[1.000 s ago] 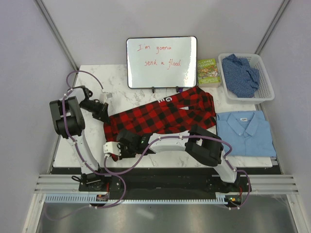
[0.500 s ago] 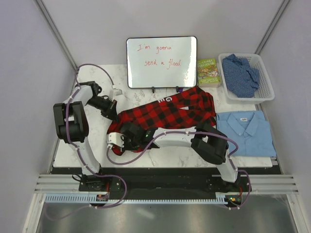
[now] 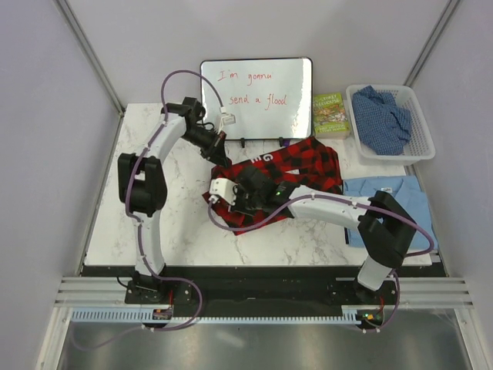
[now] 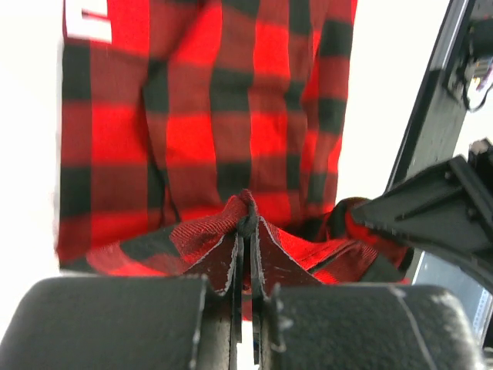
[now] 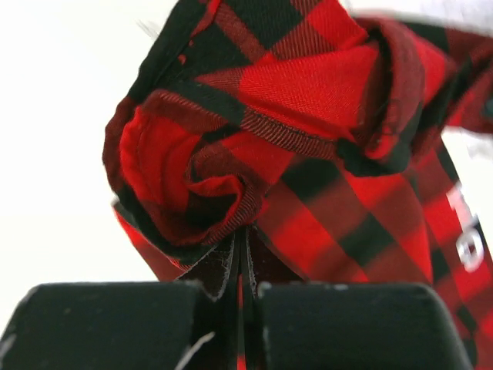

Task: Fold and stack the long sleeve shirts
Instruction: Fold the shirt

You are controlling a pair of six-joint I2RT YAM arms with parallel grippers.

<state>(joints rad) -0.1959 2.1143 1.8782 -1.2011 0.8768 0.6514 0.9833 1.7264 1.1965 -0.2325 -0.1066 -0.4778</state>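
**Two-arm grip on one shirt.** The left gripper (image 4: pixel 246 231) had its jaws pressed together on a raised ridge of the checked flannel (image 3: pixel 304 163). The red-and-black cloth spread out beyond its fingertips, with a white mark at the far left corner of that view. The right gripper (image 5: pixel 243 231) was likewise clamped tight on a bunched, rolled fold of the same shirt, and white lettering showed to the right of its fingers. Seen from above, both grippers met at the flannel's left end, the left one farther out, just in front of the whiteboard (image 3: pixel 256 96). The rest of the flannel trailed back alongside the right forearm. To the outer side of the right arm's elbow, the light blue collared shirt (image 3: pixel 408 202) lay flat on the table (image 3: pixel 124 228), partly hidden by that arm. Beyond it, the darker blue speckled shirt (image 3: pixel 381 116) sat crumpled in a white basket (image 3: pixel 393 157), next to a book (image 3: pixel 330 114).
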